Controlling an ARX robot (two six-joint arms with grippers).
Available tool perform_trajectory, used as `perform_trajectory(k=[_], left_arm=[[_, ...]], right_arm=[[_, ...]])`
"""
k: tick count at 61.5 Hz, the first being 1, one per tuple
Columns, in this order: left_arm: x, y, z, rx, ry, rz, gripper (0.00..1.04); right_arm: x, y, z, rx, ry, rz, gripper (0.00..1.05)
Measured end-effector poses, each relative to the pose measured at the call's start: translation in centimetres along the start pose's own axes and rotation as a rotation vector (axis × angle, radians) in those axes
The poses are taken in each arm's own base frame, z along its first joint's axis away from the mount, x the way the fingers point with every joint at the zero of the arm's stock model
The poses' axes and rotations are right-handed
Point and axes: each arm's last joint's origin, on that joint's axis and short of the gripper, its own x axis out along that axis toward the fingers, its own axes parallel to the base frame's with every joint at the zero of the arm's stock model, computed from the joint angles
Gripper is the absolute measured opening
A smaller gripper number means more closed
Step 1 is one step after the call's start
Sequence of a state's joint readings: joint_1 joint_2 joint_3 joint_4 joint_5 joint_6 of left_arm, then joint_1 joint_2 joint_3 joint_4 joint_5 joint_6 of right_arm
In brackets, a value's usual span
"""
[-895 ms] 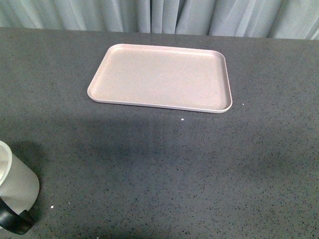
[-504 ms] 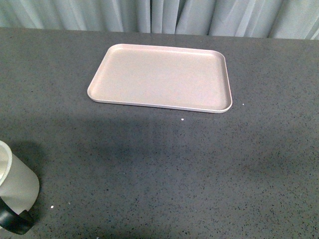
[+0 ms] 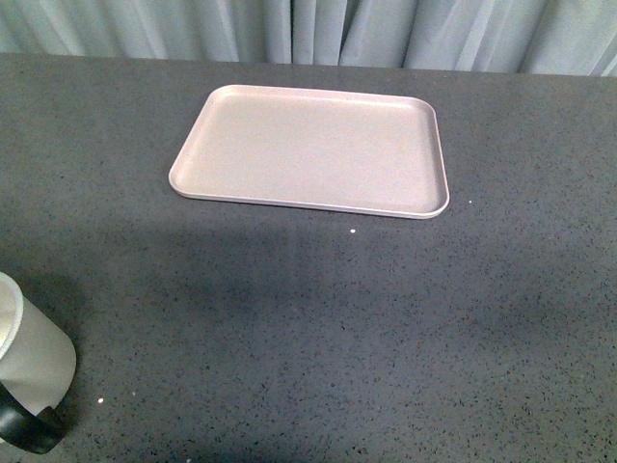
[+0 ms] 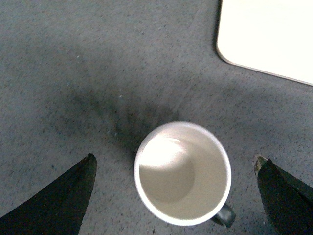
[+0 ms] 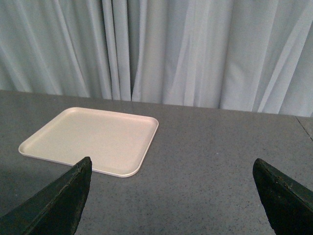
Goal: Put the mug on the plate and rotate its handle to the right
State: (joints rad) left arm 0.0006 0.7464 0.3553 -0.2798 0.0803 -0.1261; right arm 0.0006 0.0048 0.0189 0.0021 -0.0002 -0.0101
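The white mug (image 3: 29, 362) stands upright at the table's near left edge, partly cut off in the front view, with its black handle (image 3: 29, 429) toward the near side. The beige-pink plate (image 3: 313, 149) lies flat and bare at the table's far middle. In the left wrist view my open left gripper (image 4: 176, 166) hangs above the mug (image 4: 182, 174), one finger on each side, clear of the rim; the handle (image 4: 226, 215) and a plate corner (image 4: 264, 34) show. My open right gripper (image 5: 171, 166) is empty and looks toward the plate (image 5: 93, 139). The smiley face is hidden.
The dark grey speckled table (image 3: 337, 309) runs across the front view. A pale curtain (image 5: 195, 49) hangs behind its far edge. Neither arm shows in the front view.
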Motion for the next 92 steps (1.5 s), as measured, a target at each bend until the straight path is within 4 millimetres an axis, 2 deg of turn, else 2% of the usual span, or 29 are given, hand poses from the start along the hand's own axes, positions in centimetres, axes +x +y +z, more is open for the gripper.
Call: perform_trajectory(k=[9,18,39,53,61,73,92], left_arm=[[2.4,1.0,1.2,0.033,0.022,0.002,0.95],[4.0,1.7,0.9,0.033,0.072,0.000,0.95],[4.2,2.5,0.5,0.052,0.111,0.037,0.95],[4.4,2.7,-1.0,0.077,0.181,0.016,0.95],[5.0,3.0,-1.4,0.087,0.209,0.011,0.95],[7.0,3.3,-2.3,0.090,0.274,0.000,0.95],[8.5,3.4,-2.6,0.106,0.324,0.043,0.51]], right_arm=[[0.0,0.0,0.0,0.000,0.000,0.000,0.96],[0.0,0.0,0.0,0.000,0.000,0.000,0.95],[0.0,0.0,0.0,0.000,0.000,0.000,0.96],[0.0,0.0,0.0,0.000,0.000,0.000,0.96],[0.0,0.0,0.0,0.000,0.000,0.000,0.96],[0.0,0.0,0.0,0.000,0.000,0.000,0.95],[0.0,0.0,0.0,0.000,0.000,0.000,0.96]])
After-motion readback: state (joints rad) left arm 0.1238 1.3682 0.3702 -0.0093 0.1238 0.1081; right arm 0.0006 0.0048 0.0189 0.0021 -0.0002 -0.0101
